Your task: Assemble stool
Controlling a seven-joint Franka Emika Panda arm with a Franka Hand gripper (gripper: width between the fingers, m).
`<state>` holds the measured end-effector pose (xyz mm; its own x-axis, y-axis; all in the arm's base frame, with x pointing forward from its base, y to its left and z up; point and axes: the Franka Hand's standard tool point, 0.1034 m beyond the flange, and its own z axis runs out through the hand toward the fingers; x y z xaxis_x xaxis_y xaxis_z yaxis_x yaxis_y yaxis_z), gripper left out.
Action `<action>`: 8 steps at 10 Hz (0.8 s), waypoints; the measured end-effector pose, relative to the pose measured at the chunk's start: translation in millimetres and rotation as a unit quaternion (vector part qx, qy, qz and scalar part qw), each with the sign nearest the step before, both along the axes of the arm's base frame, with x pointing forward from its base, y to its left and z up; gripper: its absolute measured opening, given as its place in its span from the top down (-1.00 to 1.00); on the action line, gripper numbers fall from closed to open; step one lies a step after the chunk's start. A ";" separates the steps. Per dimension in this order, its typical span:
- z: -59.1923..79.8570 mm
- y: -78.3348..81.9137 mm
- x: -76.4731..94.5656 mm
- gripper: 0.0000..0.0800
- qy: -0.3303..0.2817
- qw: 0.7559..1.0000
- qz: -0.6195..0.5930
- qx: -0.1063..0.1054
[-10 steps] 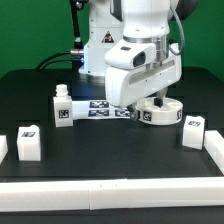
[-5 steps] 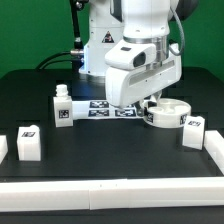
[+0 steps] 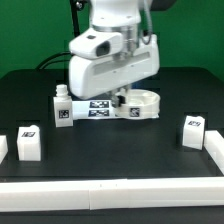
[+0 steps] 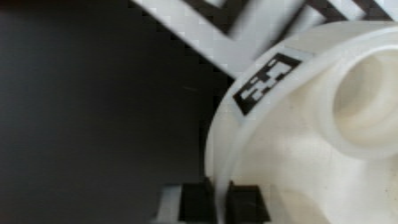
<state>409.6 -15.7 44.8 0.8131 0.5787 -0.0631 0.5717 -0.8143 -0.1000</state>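
Exterior view, L to R: left leg [image 3: 28, 143] is sitting on the surface [image 3: 110, 150] near the front. 2nd leg [image 3: 62, 107] is standing upright, long axis vertical, narrow end up, just beside the marker board [image 3: 98, 108]. Seat [image 3: 140, 103] is lying flat at the board's right end, under the arm. Right leg [image 3: 193, 131] is sitting well apart. Claw [image 4: 214, 200] is pinching narrow on the seat's rim, one tip each side of the wall, so the seat's right at the claw. 2nd leg's standing nearest. No containers in view.
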 end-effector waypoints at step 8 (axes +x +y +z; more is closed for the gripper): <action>14.6 -8.5 103.8 0.94 0.038 0.987 -0.154 0.000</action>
<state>513.3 -24.2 59.4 0.9435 0.3043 -0.1309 0.2872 -0.9484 -0.1342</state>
